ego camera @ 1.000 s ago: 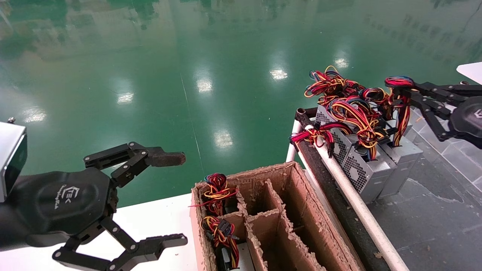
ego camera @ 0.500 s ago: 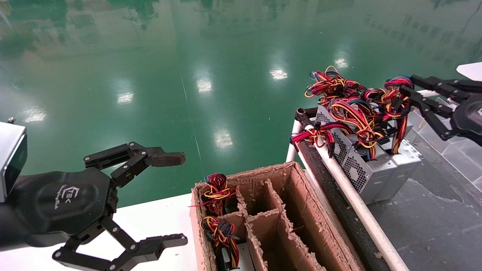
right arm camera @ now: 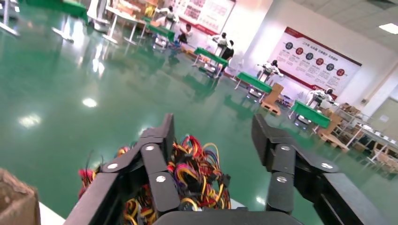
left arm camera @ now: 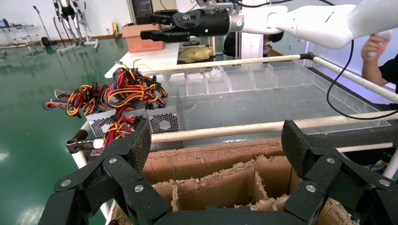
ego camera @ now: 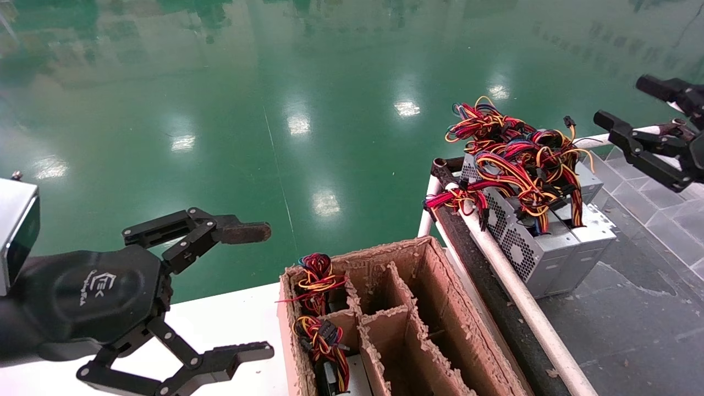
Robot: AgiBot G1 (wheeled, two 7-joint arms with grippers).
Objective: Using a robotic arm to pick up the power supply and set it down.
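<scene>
Silver-grey power supply boxes (ego camera: 550, 247) with perforated grilles lie side by side on a dark tray, their red, yellow and black wires (ego camera: 522, 157) heaped on top. My right gripper (ego camera: 622, 100) hangs open to the right of the wires and above them, touching nothing. In the right wrist view the wires (right arm camera: 192, 173) lie below the open right gripper (right arm camera: 213, 133). The left wrist view shows the white robotic arm (left arm camera: 300, 18) high over the power supplies (left arm camera: 162, 122). My left gripper (ego camera: 267, 290) is parked open at the lower left, beside a cardboard box.
A brown cardboard box (ego camera: 423, 313) with dividers stands on the white table (ego camera: 220, 324); wire bundles (ego camera: 316, 280) fill its left cells. A white pipe rail (ego camera: 511, 286) edges the dark tray (ego camera: 632, 319). Green floor lies beyond.
My right gripper, shut on a wire bundle a second ago, has opened, let go and drawn back up and to the right. The wires dropped onto the heap and the rightmost box settled.
</scene>
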